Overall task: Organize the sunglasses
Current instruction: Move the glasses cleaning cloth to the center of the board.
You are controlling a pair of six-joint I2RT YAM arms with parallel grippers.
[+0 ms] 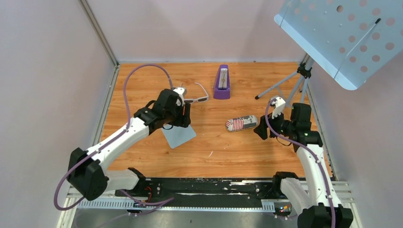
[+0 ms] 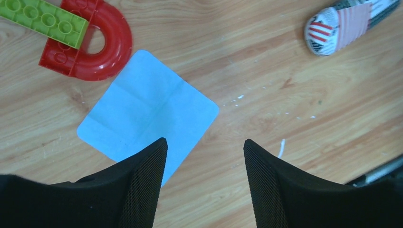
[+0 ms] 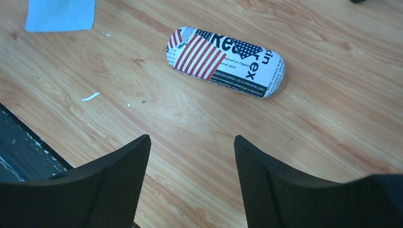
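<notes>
Top external view: I find the sunglasses (image 1: 198, 99), white frame and dark lenses, lying on the table toward the far left. They sit just beyond my left arm's wrist and are partly hidden by it. Neither wrist camera shows them.
Left side: the left gripper (image 2: 204, 142) hangs with jaws released and empty over a light blue cloth (image 2: 147, 109).
Right side: the right gripper (image 3: 192, 137) has jaws released and empty, near the stars-and-stripes case (image 3: 225, 61), which looks closed.
Risk, blind reach: with the sunglasses outside the left wrist view, I judge a reach could miss or shove them away.
Risk, slim frame: a pinch on one thin arm could bend it or let the pair swing and drop.
Risk, neighbours: a purple metronome (image 1: 221, 83) stands near the sunglasses, and a wide sweep could topple it. Low fingers could drag the cloth.
Risk, case: it is rounded and lies loose, so a one-sided push may make it slide or roll.
Surface: the wood-grain table (image 1: 228, 156) carries a few white flecks. A red arch block (image 2: 88, 45) and a green brick (image 2: 43, 21) lie touching each other, just beside the cloth.
Room: pale walls (image 1: 47, 71) close in three sides. A tripod (image 1: 297, 83) stands at the far right under a perforated panel (image 1: 332, 28).
</notes>
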